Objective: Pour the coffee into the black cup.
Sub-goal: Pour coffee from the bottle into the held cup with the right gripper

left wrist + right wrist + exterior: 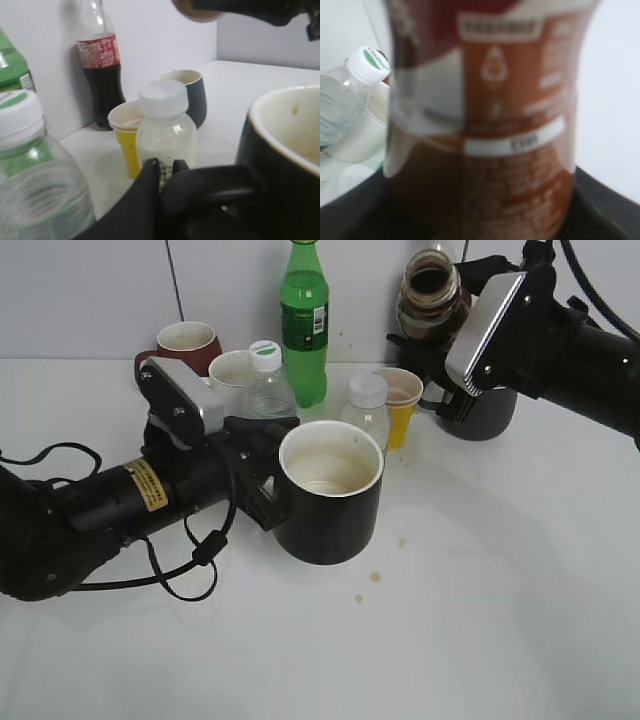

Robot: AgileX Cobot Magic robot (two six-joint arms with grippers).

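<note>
The glossy black cup (330, 490) with a cream stained interior is held up over the table's middle. My left gripper (262, 465) is shut on its handle; the left wrist view shows the fingers (165, 167) closed round the handle beside the cup (285, 150). My right gripper (440, 335) is shut on the coffee bottle (432, 295) and holds it raised at the back right, tilted, its open mouth facing the camera. The bottle's red-brown and white label (490, 120) fills the right wrist view.
Behind the cup stand a green bottle (304, 320), a clear water bottle (268, 385), a small white-capped bottle (366, 405), a yellow paper cup (400, 405), a dark-red mug (185, 345), a white mug (235, 375) and a dark-grey mug (485, 410). A cola bottle (102, 70) stands by the wall. Coffee drops (375, 578) spot the table.
</note>
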